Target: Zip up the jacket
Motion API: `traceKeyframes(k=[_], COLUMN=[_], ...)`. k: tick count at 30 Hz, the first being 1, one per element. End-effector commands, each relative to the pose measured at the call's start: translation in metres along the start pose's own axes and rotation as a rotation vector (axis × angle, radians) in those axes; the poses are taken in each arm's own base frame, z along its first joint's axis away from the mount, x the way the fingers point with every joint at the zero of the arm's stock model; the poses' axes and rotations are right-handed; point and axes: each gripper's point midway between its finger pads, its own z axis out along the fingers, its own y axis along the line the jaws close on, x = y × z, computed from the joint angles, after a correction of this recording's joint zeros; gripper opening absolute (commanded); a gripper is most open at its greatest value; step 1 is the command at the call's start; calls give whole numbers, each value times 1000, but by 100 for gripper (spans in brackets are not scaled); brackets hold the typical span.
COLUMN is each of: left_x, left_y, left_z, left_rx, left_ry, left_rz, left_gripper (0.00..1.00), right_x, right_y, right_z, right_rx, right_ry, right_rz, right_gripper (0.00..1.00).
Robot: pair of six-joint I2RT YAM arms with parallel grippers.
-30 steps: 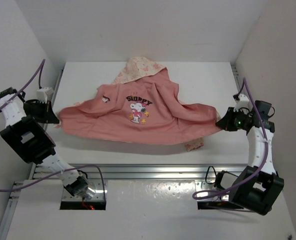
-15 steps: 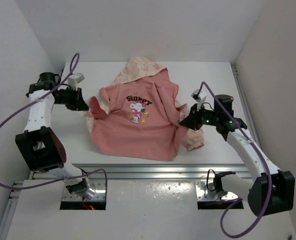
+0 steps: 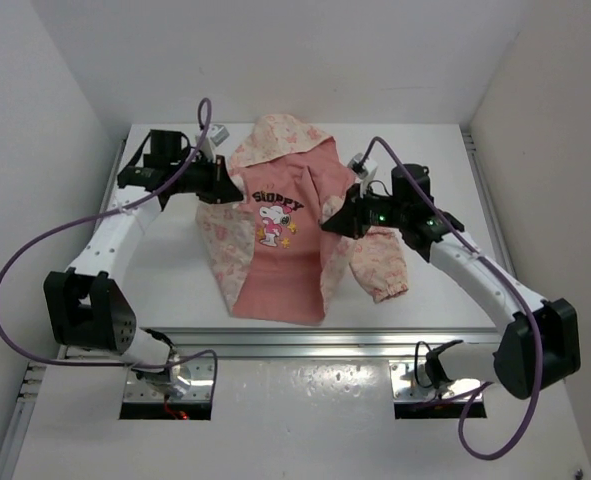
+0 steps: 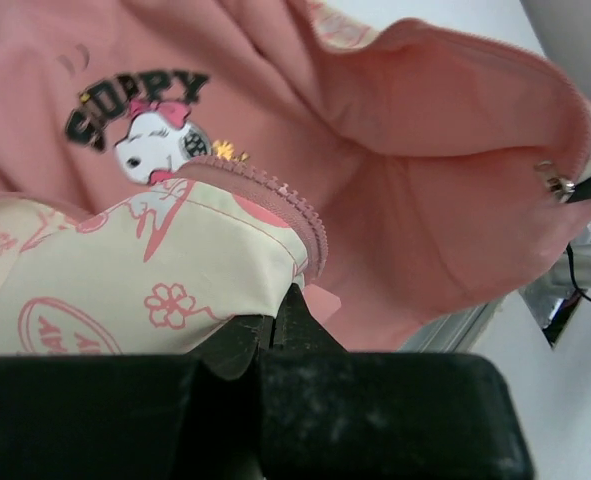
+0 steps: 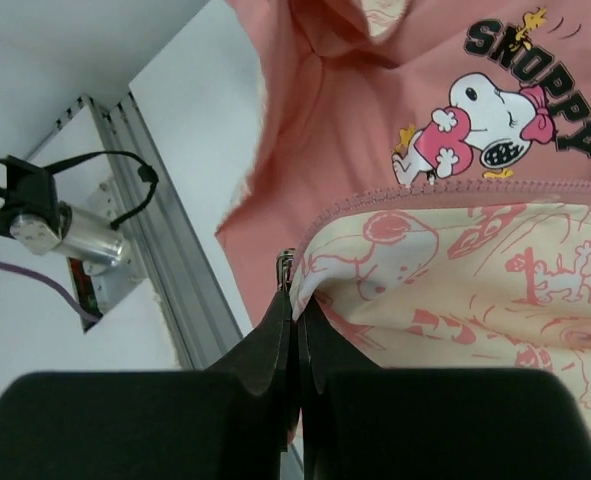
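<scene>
Left claw | right claw | both pinching jacket, swung inward; fronts closer

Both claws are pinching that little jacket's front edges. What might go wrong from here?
The left gripper and right gripper each hold only a thin edge of the jacket, so the fabric may slip out. The zipper halves stand apart with pink lining between them; their ends might not line up. The sleeve bunched by the right flap could snag.
</scene>
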Motion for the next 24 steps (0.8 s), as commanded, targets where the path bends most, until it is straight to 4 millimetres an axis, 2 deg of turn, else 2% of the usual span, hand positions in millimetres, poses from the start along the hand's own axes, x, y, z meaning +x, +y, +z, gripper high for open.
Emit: traceKeyframes(k=[1,2,4,5,7,8,10,11,13,14,16,18,21,23,24], left_x=[-34,-43,-47,-52,-59,-69,-68,-74,-74,-72,-72,-75,-90,-87,-85], left_y=[-28,-37,-30,-32,-30,-39,-40,-45,-50,-50,-50,-46,-52,-57,-51], left_z=[4,5,8,17,26,26,40,39,44,48,54,61,59,58,57], left_rx=[-32,-23,-72,-76,-62,-20,30,80,149,209,240,251,283,314,305], left_ry=[-150,-183,-206,-231,-244,-252,-218,-215,-184,-156,-137,-130,-145,-131,-132], left_rz=[58,87,88,99,14,10,-57,-70,-103,-124,-129,-121,-103,-91,-90], left_gripper=[0,0,0,0,0,0,0,0,0,0,0,0,0,0,0], right_x=[-30,-43,-40,-45,-47,-57,-66,-78,-86,-99,-97,-112,-125,-127,-125], right_y=[-1,-8,-27,-36,-52,-50,-45,-37,-29,-22,-21,-17,-17,-14,-14], right_z=[13,19,30,32,38,41,46,47,49,47,48,43,40,39,41], right_rx=[-4,32,84,127,172,147,62,-2,-73,-124,-195,-251,-282,-297,-294], right_ry=[-30,-27,-7,-35,-64,-98,-136,-179,-202,-249,-231,-262,-301,-315,-315], right_rz=[17,38,65,69,122,138,166,134,92,29,51,69,32,0,3], right_gripper=[0,0,0,0,0,0,0,0,0,0,0,0,0,0,0])
